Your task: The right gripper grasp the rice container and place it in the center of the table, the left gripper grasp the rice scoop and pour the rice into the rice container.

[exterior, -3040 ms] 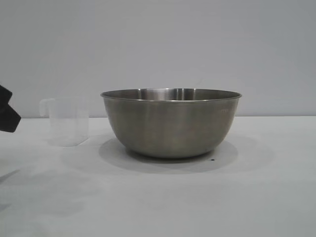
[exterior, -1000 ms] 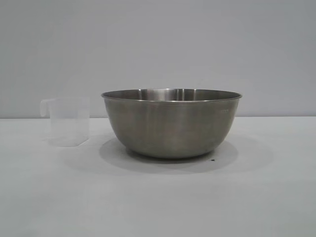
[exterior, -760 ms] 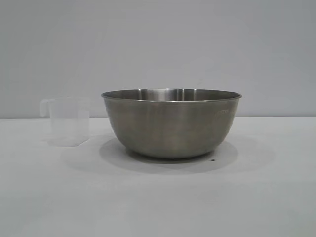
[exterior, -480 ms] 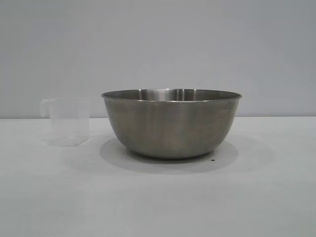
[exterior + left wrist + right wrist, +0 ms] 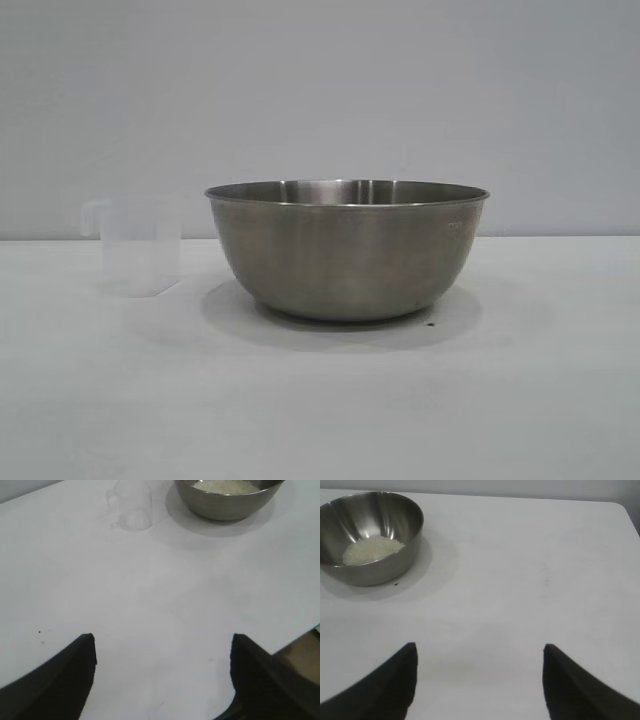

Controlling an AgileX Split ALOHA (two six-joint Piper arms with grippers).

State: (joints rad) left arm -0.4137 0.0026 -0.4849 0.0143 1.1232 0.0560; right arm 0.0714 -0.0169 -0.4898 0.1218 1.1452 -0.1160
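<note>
1. Left tool point(image 5: 162, 675): seen in the left wrist view w/ both black fingers spread wide, nothing between them, only bare bench point(image 5: 150, 605) beneath. It is held well apart from the task items.
2. Right tool point(image 5: 479, 680): likewise released, fingers apart & empty, hovering over bare bench, well away from the bowl. Neither tool is seen in the exterior view.
3. Rice container point(image 5: 347, 250): upright on the bench, roughly mid-frame in the exterior view. Rice point(image 5: 372, 550) is seen heaped on its floor.
4. Rice scoop point(image 5: 135, 245): set upright just beside the bowl, apart from it, handle loop turned away from the bowl. It looks empty, though the clear plastic makes that hard to confirm.
5. Step in hand (judged): both sub-tasks appear done — bowl placed, rice poured, scoop put down. Nothing more seems called for beyond keeping both arms clear.
6. Hidden/unclear: bowl interior not visible in the exterior view; scoop is faint & cut off at the frame edge in the left wrist view; both arms' upper parts are out of frame.
</note>
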